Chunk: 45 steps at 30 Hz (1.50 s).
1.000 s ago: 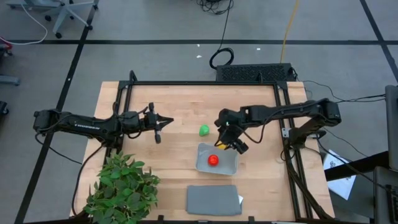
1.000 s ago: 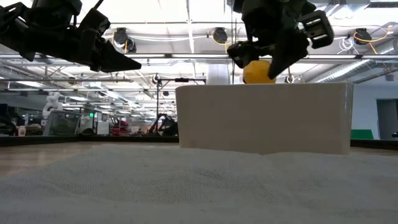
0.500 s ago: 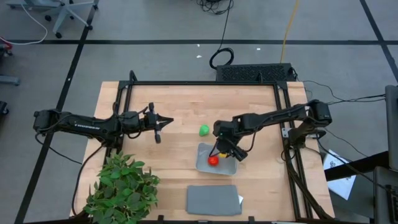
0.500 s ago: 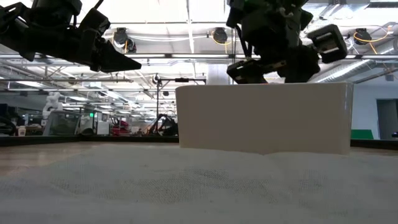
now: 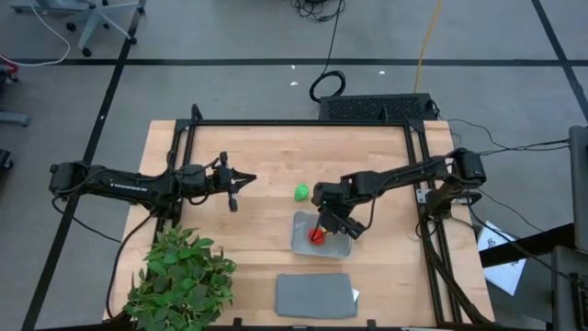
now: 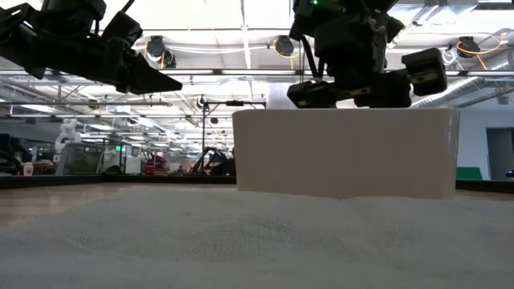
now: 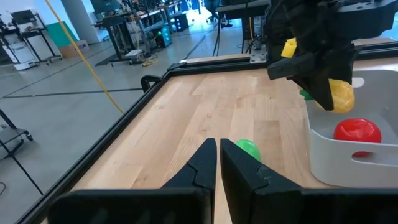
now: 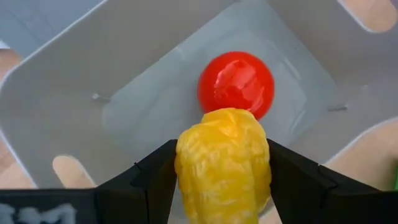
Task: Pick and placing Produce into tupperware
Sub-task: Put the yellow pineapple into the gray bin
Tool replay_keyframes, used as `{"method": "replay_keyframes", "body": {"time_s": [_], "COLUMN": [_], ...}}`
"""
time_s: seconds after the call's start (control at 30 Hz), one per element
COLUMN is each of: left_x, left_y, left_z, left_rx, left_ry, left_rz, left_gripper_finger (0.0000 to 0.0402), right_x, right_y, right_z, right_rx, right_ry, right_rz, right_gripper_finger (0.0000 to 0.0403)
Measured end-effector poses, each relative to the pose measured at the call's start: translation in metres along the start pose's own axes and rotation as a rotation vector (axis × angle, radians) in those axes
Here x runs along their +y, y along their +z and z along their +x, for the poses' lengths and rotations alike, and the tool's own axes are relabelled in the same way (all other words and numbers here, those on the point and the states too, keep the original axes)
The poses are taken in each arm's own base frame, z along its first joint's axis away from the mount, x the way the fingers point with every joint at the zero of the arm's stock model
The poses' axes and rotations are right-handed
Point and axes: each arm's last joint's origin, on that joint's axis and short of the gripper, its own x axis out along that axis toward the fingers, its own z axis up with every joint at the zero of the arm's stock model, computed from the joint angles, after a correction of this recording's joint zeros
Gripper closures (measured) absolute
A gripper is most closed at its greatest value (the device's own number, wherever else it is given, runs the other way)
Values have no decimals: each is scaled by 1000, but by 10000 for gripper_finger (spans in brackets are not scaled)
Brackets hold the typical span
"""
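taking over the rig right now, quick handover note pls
Right gripper: jaws shut on the yellow produce, held low over the tupperware, not yet released.
Left gripper: jaws shut, empty, waiting above the table's left half.
Done: red produce lies in the tupperware.
Left: release the yellow one inside, then fetch the green produce, which sits on the table just outside the tupperware. The grey cloth lies on the table beside the tupperware.

no legible text anywhere
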Motion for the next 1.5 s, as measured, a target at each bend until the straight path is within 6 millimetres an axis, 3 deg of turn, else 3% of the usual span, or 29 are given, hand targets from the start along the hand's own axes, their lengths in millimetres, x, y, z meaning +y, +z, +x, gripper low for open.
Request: {"method": "replay_keyframes", "body": {"time_s": [0.57,0.77,1.07,1.5], "left_x": [0,0,0,0], "left_y": [-1,-2,-2,-3], "left_z": [0,0,0,0], "left_rx": [9,16,23,29], "left_ry": [-2,-3,-4,-5], "left_rz": [1,0,-1,2], "left_gripper_finger": [376,376,376,376], "right_x": [20,18,14,7], "right_y": [17,16,6,1], "right_z": [9,14,38,37], "right_rx": [39,19,86,80], "right_ry": [-23,-5,61,68], "right_rz": [-119,-113,-97,-45], "right_gripper_finger": [195,195,195,195]}}
